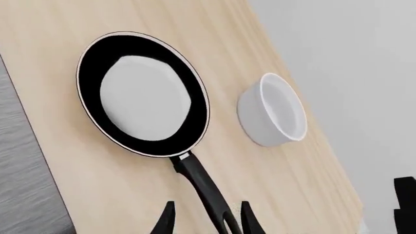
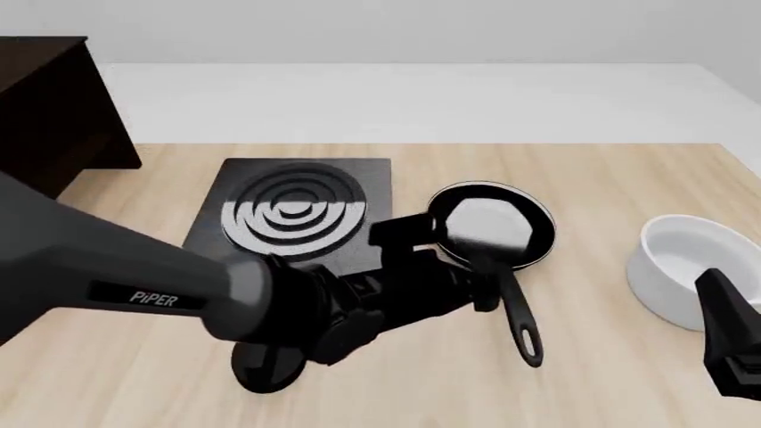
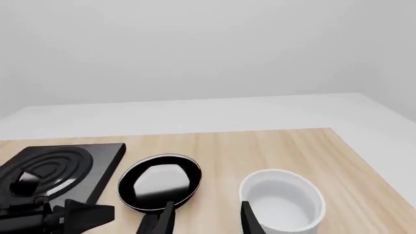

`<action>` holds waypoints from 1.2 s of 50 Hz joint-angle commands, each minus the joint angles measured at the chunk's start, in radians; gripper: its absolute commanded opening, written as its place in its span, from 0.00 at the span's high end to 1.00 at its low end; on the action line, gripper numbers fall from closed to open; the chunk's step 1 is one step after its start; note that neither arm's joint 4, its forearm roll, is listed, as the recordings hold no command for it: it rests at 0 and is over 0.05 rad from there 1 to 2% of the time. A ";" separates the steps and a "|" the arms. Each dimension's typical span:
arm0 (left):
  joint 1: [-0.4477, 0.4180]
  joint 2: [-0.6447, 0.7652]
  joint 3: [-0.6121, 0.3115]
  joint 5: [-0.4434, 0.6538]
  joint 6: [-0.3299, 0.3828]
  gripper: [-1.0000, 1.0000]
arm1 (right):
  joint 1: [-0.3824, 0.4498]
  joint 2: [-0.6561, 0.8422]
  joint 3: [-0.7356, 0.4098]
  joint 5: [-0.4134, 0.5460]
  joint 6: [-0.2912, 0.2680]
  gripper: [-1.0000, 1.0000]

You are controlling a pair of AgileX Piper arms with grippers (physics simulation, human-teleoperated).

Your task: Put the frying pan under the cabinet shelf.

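Observation:
The frying pan point(image 2: 491, 222) lies on the wooden table right of the stove plate, its long handle point(image 2: 519, 314) pointing toward the front edge. In the left wrist view the pan point(image 1: 143, 92) is in the upper left. My left gripper point(image 1: 206, 205) is open, with one finger on each side of the handle point(image 1: 200, 181) and a gap to both. From the front, the left gripper point(image 2: 487, 291) sits at the handle's upper part. My right gripper point(image 2: 728, 334) hangs open and holds nothing at the front right, beside the bowl. The dark cabinet shelf point(image 2: 48, 116) stands at the far left.
A white bowl point(image 2: 690, 267) sits right of the pan, close to the right gripper. The square black stove plate point(image 2: 298, 214) lies left of the pan. A round black knob point(image 2: 267, 370) rests near the front edge under the left arm.

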 commanded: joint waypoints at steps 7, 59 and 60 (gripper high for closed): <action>-0.027 0.040 -0.014 -0.032 -0.037 0.00 | 0.002 0.001 0.000 0.001 0.002 0.00; -0.089 0.203 -0.076 -0.143 -0.147 0.00 | 0.009 0.007 0.001 0.008 0.000 0.00; -0.091 0.210 -0.079 -0.146 -0.149 0.00 | 0.009 0.009 0.001 0.007 -0.001 0.00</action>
